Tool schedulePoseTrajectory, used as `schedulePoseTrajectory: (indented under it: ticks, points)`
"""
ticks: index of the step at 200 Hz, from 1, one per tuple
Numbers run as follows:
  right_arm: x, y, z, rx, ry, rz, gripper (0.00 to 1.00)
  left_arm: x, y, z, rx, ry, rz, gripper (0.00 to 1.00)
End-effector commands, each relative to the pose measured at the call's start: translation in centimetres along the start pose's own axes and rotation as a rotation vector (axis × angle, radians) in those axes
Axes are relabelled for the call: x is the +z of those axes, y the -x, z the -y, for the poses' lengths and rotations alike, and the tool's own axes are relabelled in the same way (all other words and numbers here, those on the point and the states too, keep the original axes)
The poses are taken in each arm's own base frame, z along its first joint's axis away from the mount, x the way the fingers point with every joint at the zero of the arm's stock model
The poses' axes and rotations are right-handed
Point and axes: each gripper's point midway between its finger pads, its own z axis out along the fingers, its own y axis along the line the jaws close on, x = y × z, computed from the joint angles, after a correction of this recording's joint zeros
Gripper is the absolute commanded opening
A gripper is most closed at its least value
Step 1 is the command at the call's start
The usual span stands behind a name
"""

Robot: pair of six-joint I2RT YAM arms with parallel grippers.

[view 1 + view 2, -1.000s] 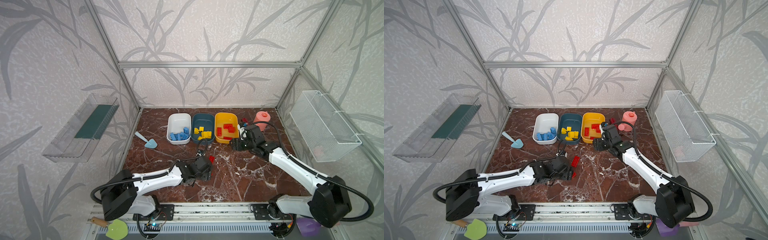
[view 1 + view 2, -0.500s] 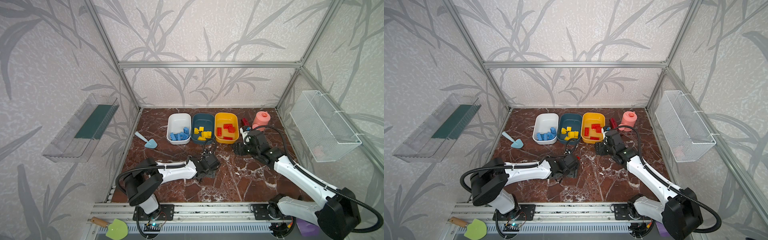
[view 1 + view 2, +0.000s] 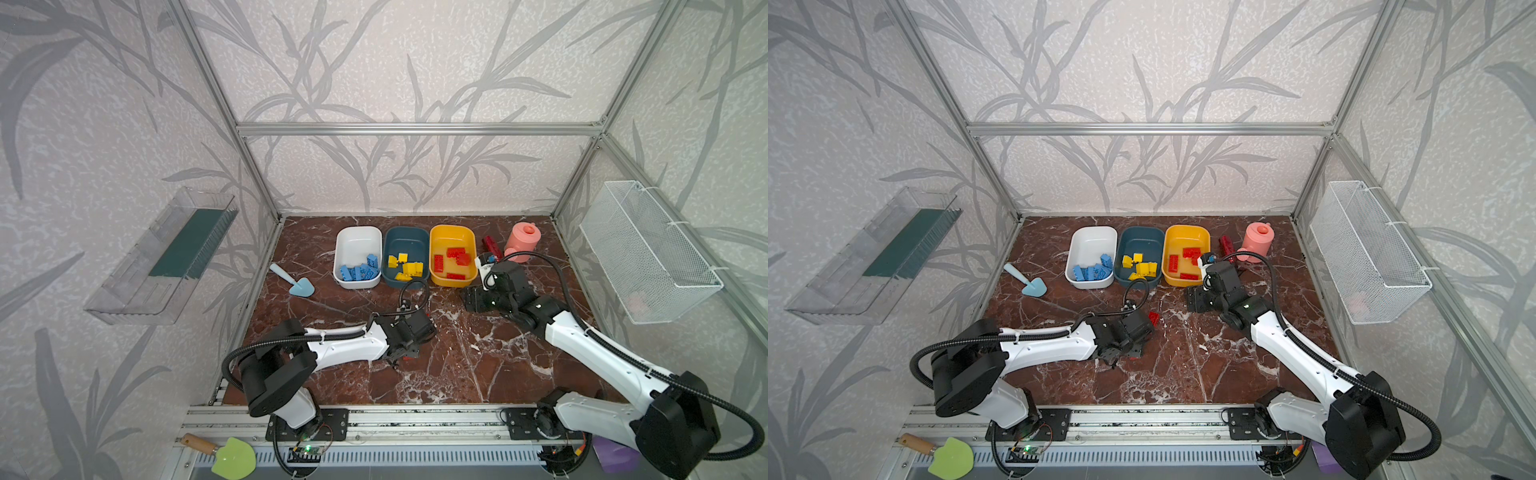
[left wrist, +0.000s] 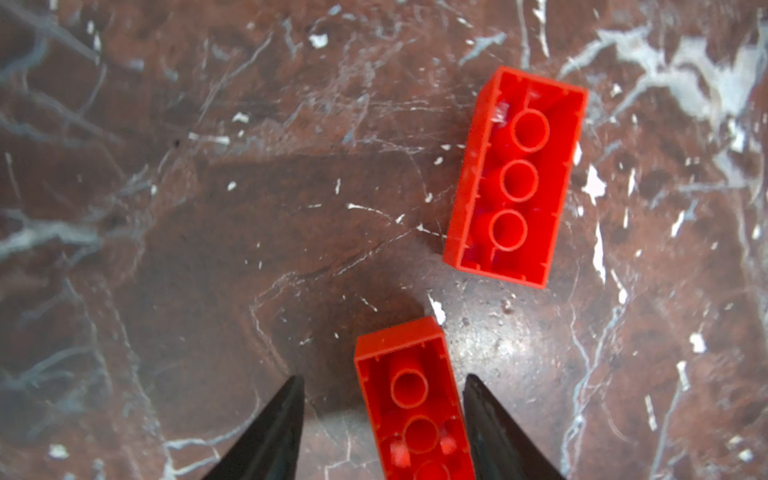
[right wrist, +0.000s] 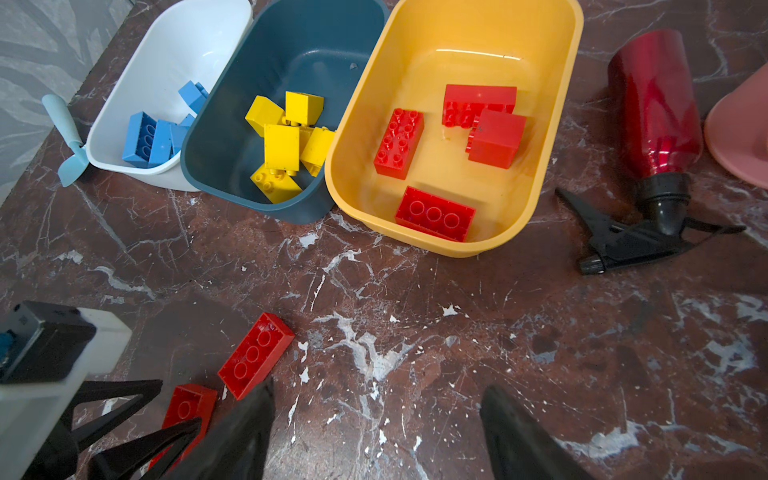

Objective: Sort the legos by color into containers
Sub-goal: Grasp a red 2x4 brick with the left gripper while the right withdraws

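**Left hand straddles a red brick, two reds not yet sorted**

The left hand (image 4: pixel 382 377) sits low over the marble bench (image 3: pixel 457 365), released. Its fingers (image 4: pixel 270 436) stand either side of an upside-down red brick (image 4: pixel 411 399): one looks to be against the brick's side, the other stands clear of it. A second red brick (image 4: pixel 515 178), also hollow side up, lies near it on the bench. The right hand (image 5: pixel 379 385) hangs near the front of the yellow tub (image 3: pixel 452 239), released, with its own fingers spread wide. At the back of the bench three tubs stand side by side. The white tub (image 3: pixel 358 237) holds blue bricks (image 3: pixel 359 270), the teal tub (image 3: pixel 406 245) holds yellow bricks (image 3: pixel 405 266), and the yellow tub holds red bricks (image 3: pixel 455 257). A red spray bottle (image 5: pixel 656 99) lies beside the yellow tub
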Motion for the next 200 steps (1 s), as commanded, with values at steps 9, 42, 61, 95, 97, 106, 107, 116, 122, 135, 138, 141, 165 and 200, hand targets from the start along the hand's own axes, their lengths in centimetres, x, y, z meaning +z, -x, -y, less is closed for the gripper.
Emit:
schedulePoseTrajectory:
  ticks: [9, 42, 61, 95, 97, 106, 107, 116, 122, 135, 138, 141, 165, 200]
  points:
    - [-0.2, 0.1, -0.6, -0.014, 0.006, 0.001, 0.79, 0.4, -0.5, 0.4, 0.007, -0.017, -0.021, 0.55]
    - [-0.4, 0.0, -0.9, -0.027, 0.009, 0.001, 0.79, 0.8, -0.9, 0.3, 0.001, -0.018, -0.036, 0.52]
    - [-0.4, 0.0, -1.0, -0.031, 0.011, 0.002, 0.79, 0.9, -1.0, 0.2, 0.0, -0.014, -0.042, 0.49]
    - [-0.5, 0.0, -1.3, -0.04, 0.016, 0.003, 0.79, 1.3, -1.2, 0.2, -0.004, -0.011, -0.051, 0.41]
    - [-0.5, 0.0, -1.3, -0.04, 0.016, 0.003, 0.79, 1.3, -1.2, 0.2, -0.003, -0.011, -0.051, 0.4]
    - [-0.6, 0.0, -1.4, -0.042, 0.016, 0.004, 0.79, 1.3, -1.2, 0.2, -0.003, -0.008, -0.051, 0.37]
    - [-0.6, 0.0, -1.4, -0.042, 0.016, 0.004, 0.79, 1.3, -1.1, 0.2, -0.003, -0.009, -0.05, 0.37]
    - [-0.7, 0.0, -1.4, -0.042, 0.015, 0.007, 0.79, 1.2, -1.0, 0.2, -0.003, -0.013, -0.047, 0.33]
    - [-0.7, 0.0, -1.4, -0.043, 0.016, 0.007, 0.79, 1.1, -1.0, 0.3, -0.005, -0.016, -0.044, 0.32]
    - [-0.8, -0.1, -1.4, -0.041, 0.019, 0.008, 0.79, 0.7, -0.7, 0.4, -0.004, -0.024, -0.034, 0.31]
    - [-0.8, -0.1, -1.4, -0.04, 0.021, 0.007, 0.79, 0.5, -0.6, 0.4, -0.002, -0.027, -0.031, 0.31]
    - [-0.7, -0.2, -1.5, -0.04, 0.023, 0.005, 0.79, 0.4, -0.4, 0.4, -0.003, -0.027, -0.027, 0.31]
    - [-0.6, -1.0, -1.5, -0.035, 0.029, -0.007, 0.79, -1.4, 1.3, 0.7, 0.006, -0.047, 0.017, 0.31]
    - [-0.6, -2.7, -1.2, -0.011, 0.04, -0.018, 0.79, -4.9, 5.5, 1.0, 0.018, -0.093, 0.094, 0.31]
